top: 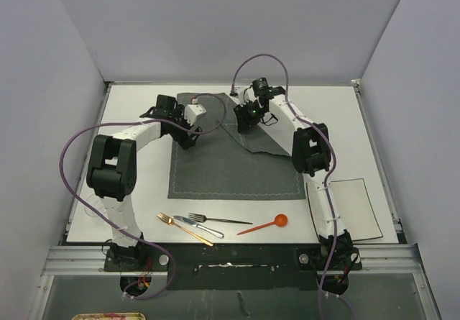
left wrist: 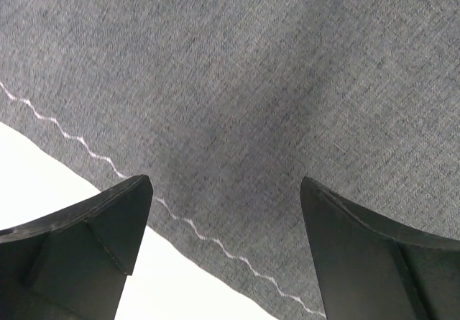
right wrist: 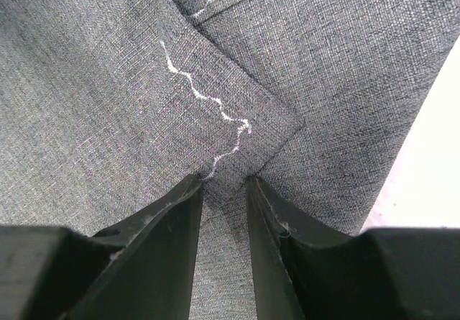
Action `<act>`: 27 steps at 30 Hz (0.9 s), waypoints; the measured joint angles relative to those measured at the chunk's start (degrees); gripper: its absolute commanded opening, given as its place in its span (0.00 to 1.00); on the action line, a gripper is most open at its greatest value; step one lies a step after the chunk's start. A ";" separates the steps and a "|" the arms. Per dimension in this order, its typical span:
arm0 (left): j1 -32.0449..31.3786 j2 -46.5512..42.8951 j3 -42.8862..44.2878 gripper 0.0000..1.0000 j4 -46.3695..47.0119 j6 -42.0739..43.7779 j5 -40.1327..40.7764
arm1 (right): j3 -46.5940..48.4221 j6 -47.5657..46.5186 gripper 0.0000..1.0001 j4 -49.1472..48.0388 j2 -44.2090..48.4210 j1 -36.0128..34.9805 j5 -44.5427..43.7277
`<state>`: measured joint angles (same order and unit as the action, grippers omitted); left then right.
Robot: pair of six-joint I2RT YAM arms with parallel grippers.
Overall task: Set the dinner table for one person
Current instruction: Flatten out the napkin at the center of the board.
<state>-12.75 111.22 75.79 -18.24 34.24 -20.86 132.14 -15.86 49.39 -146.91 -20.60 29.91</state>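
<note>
Pinching the placemat (right wrist: 108,83) at its folded corner, right gripper (right wrist: 224,185) clamps; left gripper (left wrist: 226,190) gapes.

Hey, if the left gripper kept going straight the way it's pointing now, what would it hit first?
The placemat. The left gripper, jaws wide open, points at the grey cloth just inside its wavy white stitching; the dinner table shows to one side. The gap to the cloth is unclear.

Placemat (top: 230,172) mid dinner table (top: 133,104); placemat's far-right corner folded onto itself. Cutlery (top: 185,229) just before placemat's near edge. Plate (top: 356,205) right of placemat.
</note>
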 measured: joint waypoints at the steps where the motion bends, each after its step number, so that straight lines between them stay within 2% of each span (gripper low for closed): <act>1: 0.00 0.04 0.00 0.84 0.00 0.07 0.00 | 0.07 -0.24 0.33 0.07 0.00 -0.46 -0.42; 5: 0.00 0.20 0.00 0.84 0.02 0.46 -0.04 | 0.39 -1.18 0.28 0.35 0.00 -2.01 -2.12; 10: 0.00 0.20 -0.33 0.83 0.07 0.94 -0.20 | 0.63 -2.49 0.09 0.48 0.00 -3.41 -4.72; 14: 0.00 0.20 -0.87 0.83 0.11 1.22 -0.24 | 0.83 -2.93 0.01 0.85 -0.02 -4.02 -5.51; 27: 0.15 0.20 -1.40 0.79 0.13 2.08 -0.42 | 1.73 -3.65 0.00 2.14 -0.11 -4.98 -8.26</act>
<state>-12.60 111.42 74.39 -18.11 36.32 -21.28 133.86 -19.51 51.53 -147.02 -25.58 21.65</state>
